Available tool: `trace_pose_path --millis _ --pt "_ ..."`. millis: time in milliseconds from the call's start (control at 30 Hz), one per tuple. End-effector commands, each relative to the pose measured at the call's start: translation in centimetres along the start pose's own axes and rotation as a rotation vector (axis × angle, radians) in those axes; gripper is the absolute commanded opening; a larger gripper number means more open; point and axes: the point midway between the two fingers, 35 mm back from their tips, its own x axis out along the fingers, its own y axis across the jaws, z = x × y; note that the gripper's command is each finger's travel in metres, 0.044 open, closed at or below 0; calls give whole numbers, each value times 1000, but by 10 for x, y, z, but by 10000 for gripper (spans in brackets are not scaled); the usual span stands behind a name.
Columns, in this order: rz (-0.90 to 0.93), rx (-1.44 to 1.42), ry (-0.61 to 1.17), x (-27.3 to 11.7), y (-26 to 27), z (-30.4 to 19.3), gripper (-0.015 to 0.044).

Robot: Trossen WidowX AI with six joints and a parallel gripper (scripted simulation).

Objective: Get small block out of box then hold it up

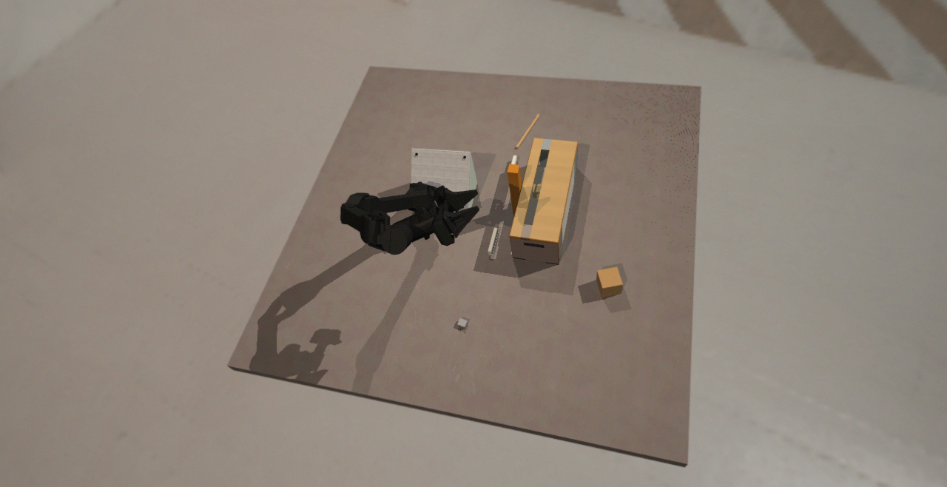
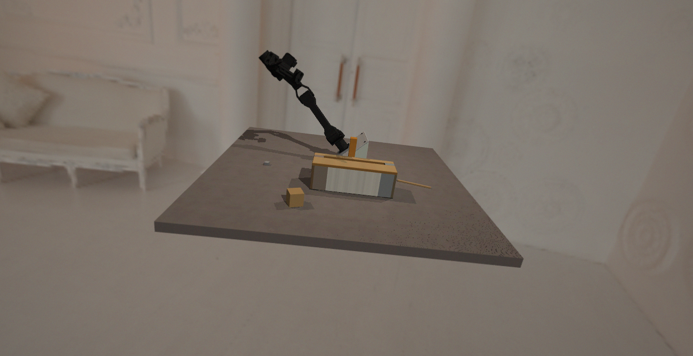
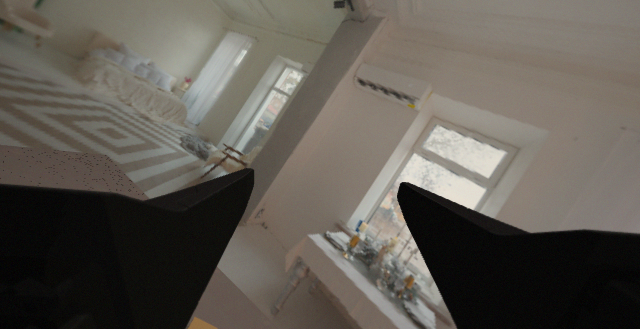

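Observation:
The long box [image 1: 558, 195] [image 2: 358, 164] stands upright on the table, with an orange-tan top and a dark slot along it. A small pale yellowish thing [image 1: 536, 189] shows through the slot near mid-length; it looks like the block, but is too small to be certain. The shelf and the box's clear front are not plainly visible. My gripper [image 1: 477, 200] [image 3: 327, 183] is open and empty, raised high above the table on the arm's side of the box. Its fingers point out across the room in the wrist view.
An upright orange bar [image 1: 514, 182] [image 2: 352, 146] stands beside the box's arm side. A white strip [image 1: 492, 243] lies near it, and a thin stick [image 1: 527, 131] [image 2: 414, 184] beyond one end. A tan cube [image 1: 609, 281] [image 2: 295, 197], small grey cube [image 1: 462, 323] [image 2: 267, 163] and white slanted stand [image 1: 442, 167] are on the table.

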Motion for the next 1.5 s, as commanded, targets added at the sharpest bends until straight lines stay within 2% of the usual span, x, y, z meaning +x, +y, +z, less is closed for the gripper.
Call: trace_pose_path --millis 0,267,500,767,1000,1100,1467 --pt "150 124 99 54 34 -36 400" --pt "447 276 336 135 124 -88 400" --pt "726 290 602 181 226 -119 400" --pt "1020 110 944 197 350 -141 400" --pt "1250 -291 1223 181 443 -158 400" --pt "1296 -397 1264 176 457 -163 400" --pt "1296 -397 1263 175 453 -164 400"
